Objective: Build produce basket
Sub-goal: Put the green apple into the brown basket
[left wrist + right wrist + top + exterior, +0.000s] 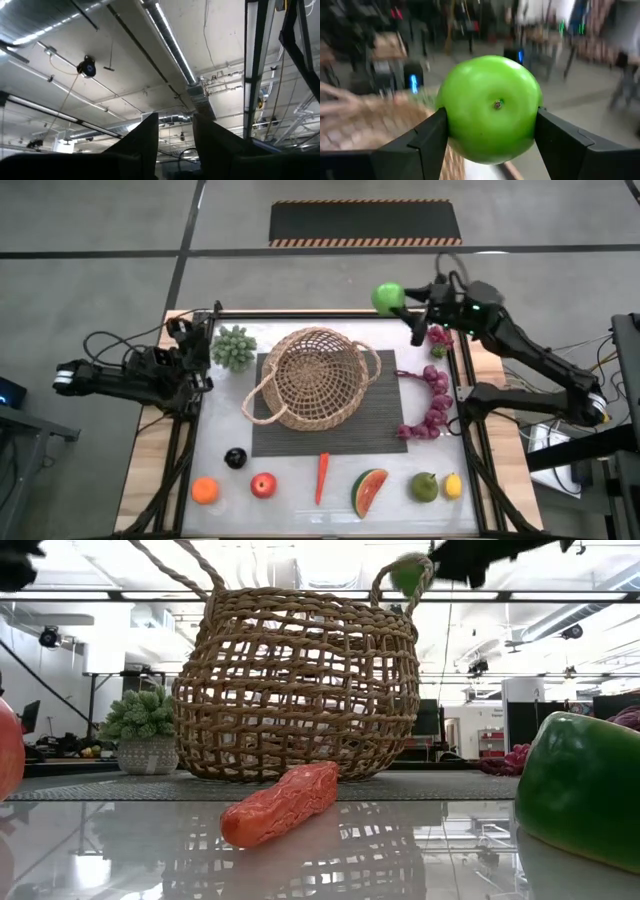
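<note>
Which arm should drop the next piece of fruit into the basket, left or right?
Right. The right hand is shut on the green apple, raised near the basket at its far right rim. The left hand is empty at the table's left edge, pointing up at the ceiling.

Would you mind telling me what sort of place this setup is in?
Probably a robotics lab or workshop in an industrial hall. Exposed ceiling ducts and strip lights hang overhead, a hazard-striped floor mat lies beyond the table, and the right end effector grips a green apple near the basket.
</note>
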`<state>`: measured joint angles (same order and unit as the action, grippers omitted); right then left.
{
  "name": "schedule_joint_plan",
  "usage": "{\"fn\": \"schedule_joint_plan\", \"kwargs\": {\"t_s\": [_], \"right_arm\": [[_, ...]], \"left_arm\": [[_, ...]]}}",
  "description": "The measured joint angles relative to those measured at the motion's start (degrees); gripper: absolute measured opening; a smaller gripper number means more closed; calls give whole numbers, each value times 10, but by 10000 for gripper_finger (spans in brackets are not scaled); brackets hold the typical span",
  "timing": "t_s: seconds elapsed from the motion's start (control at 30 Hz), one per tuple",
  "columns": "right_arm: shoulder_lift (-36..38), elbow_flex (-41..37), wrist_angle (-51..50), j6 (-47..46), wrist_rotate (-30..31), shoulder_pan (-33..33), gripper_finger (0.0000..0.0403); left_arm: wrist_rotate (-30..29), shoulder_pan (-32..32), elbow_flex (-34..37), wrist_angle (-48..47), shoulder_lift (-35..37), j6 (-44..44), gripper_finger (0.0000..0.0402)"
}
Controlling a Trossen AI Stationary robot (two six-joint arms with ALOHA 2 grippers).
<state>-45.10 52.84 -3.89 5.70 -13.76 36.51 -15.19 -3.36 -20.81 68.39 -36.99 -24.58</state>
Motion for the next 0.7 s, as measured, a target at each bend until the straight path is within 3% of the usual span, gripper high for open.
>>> {"fn": "schedule_joint_plan", "kwargs": {"t_s": [0.2,0.47,0.7], "right_arm": [[6,-9,80,-10,-17,-81,245],[-33,-53,265,-17,-14,-202,245],[-67,-56,322,-3,-12,-259,245]], "left_arm": [[4,0,-68,-4,-77,-15,105],[114,-1,-124,-13,-175,-14,105],[119,-1,-160,-9,-235,-14,105]]}}
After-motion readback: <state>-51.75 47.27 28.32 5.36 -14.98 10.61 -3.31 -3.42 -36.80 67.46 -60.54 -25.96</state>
